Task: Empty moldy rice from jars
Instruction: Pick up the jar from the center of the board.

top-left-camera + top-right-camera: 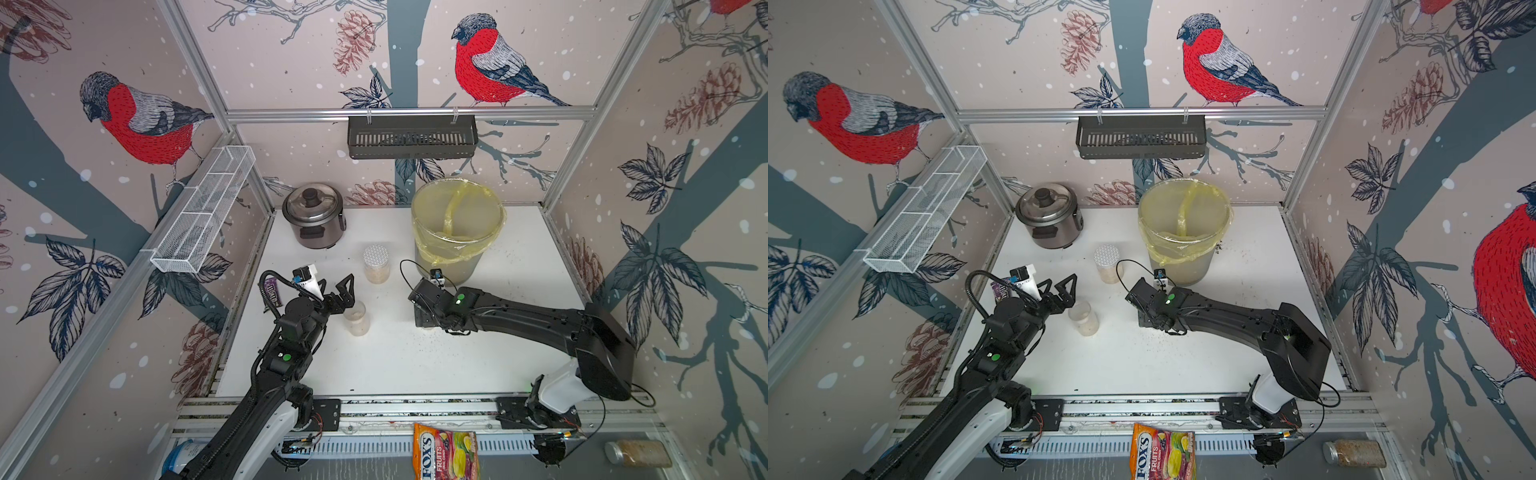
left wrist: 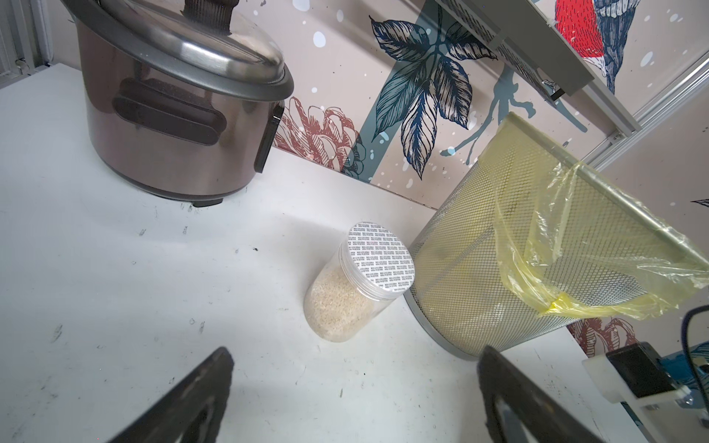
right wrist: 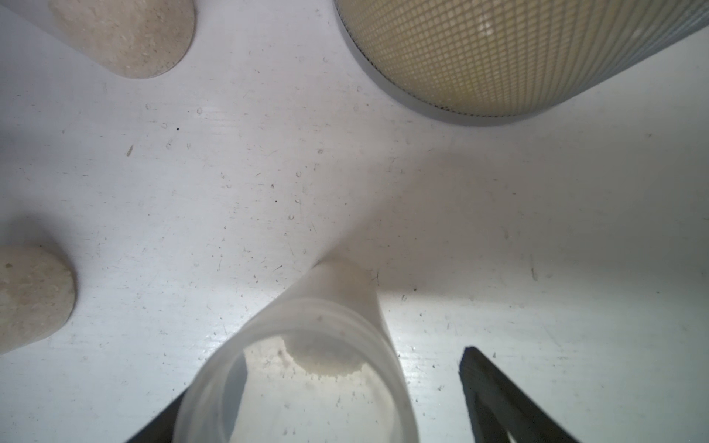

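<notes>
Top views, both: white table [image 1: 395, 365], yellow-bagged mesh bin [image 1: 469, 270] at 1 o'clock of table centre, rice cooker [image 1: 313, 216] at 11 o'clock. Left gripper [image 1: 334, 286] has its jaws wide apart and empty, at 10 o'clock of narrow jar [image 1: 357, 318] and just beside it; wide jar [image 1: 376, 266], dotted lid on, stands upright at 8 o'clock of the bin, moldy rice [image 2: 337, 307] filling its lower part. Right wrist view: right gripper [image 3: 322, 383] has its jaws spread around third jar [image 3: 333, 291] with a gap on one side, not clamped, and a little moldy rice lies at its bottom.
</notes>
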